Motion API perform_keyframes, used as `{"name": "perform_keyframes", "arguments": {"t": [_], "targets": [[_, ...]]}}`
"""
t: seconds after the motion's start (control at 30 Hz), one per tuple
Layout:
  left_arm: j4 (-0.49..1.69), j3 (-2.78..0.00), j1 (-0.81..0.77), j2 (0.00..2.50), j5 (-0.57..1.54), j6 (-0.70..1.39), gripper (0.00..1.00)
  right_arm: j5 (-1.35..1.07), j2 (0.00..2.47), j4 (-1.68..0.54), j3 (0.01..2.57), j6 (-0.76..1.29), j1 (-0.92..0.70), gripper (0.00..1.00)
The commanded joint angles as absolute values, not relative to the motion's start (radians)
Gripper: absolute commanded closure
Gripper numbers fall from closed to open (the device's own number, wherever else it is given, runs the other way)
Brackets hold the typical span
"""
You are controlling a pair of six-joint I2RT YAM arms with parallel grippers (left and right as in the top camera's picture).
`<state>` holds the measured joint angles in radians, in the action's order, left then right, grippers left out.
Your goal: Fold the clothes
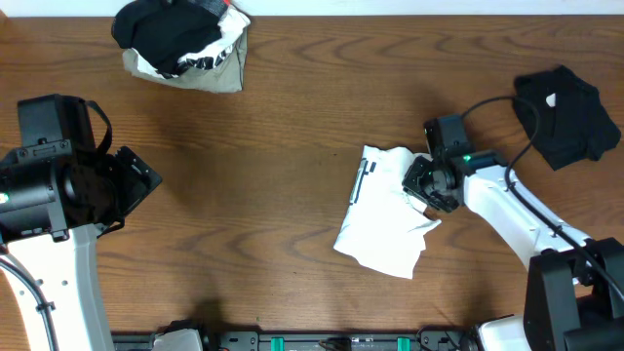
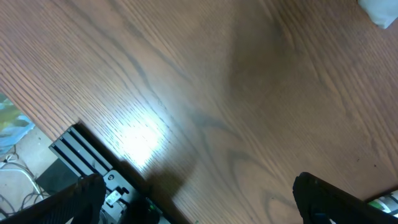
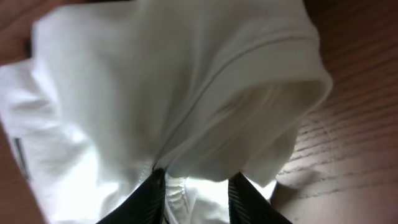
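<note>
A white garment (image 1: 385, 214) lies crumpled and partly folded on the wooden table, right of centre. My right gripper (image 1: 429, 185) is at its right edge, part open around a bunched fold of the white cloth. In the right wrist view the garment (image 3: 155, 81) fills the frame and cloth sits between the two fingers (image 3: 196, 186). My left gripper (image 1: 136, 185) is open and empty, far to the left over bare wood; its fingers (image 2: 199, 199) stand wide apart. A corner of the back-left clothes pile shows at the top right of the left wrist view.
A black garment (image 1: 565, 117) lies at the right edge, folded flat. A pile of black and grey-white clothes (image 1: 180, 44) sits at the back left. A black rail (image 2: 87, 158) runs along the table's front edge. The right arm's cable loops over the table beside the black garment.
</note>
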<state>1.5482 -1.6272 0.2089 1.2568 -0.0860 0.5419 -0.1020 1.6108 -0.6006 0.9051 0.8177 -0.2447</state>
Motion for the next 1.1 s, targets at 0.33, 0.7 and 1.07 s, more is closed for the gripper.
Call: {"name": "perform_keyframes", "arguments": {"t": [0.33, 0.7, 1.07], "targets": [[1.555, -1.62, 0.215, 1.262, -0.102, 0.528, 0.02, -0.106, 1.597, -0.548, 0.88, 0.863, -0.242, 0.78], [1.555, -1.62, 0.215, 1.262, -0.102, 0.528, 0.02, -0.102, 1.597, -0.577, 0.88, 0.867, -0.242, 0.65], [1.559, -1.62, 0.215, 1.262, -0.102, 0.528, 0.02, -0.11, 1.597, -0.551, 0.873, 0.868, -0.243, 0.71]]}}
